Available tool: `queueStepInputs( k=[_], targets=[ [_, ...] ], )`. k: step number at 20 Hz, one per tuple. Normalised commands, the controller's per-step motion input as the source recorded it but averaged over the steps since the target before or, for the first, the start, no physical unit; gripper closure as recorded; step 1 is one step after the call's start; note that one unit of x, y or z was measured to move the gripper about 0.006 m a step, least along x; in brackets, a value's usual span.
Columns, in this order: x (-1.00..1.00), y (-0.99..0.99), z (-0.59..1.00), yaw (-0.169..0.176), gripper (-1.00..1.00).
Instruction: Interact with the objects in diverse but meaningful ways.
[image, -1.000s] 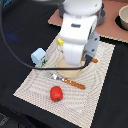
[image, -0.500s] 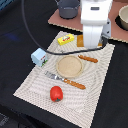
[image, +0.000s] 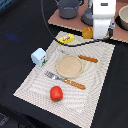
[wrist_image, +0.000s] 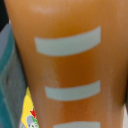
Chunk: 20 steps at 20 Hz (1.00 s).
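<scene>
Plate (image: 69, 66) mid-mat, fork (image: 64, 80) and tomato (image: 56, 93) nearer the camera, carton (image: 39, 57) at exterior view's left.

I've swung my arm (image: 104, 17) back toward one o'clock, uncovering the plate (image: 69, 65); the bread loaf (image: 87, 33) travelled with it.

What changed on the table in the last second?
The arm drew back from over the plate toward the far side, with the bread loaf at the gripper, apparently lifted off the placemat. The tomato, carton, butter packet, fork and knife stayed put.
</scene>
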Motion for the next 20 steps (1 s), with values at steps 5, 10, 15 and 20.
queueStepInputs(
  k=[5, 10, 15, 20],
  targets=[
    [-0.28, 0.0, -0.45, 0.0, 1.0],
    [-0.48, 0.21, -0.49, 0.0, 1.0],
    [-0.43, 0.26, -0.41, 0.0, 1.0],
    [-0.25, 0.22, -0.17, 0.0, -1.0]
  ],
)
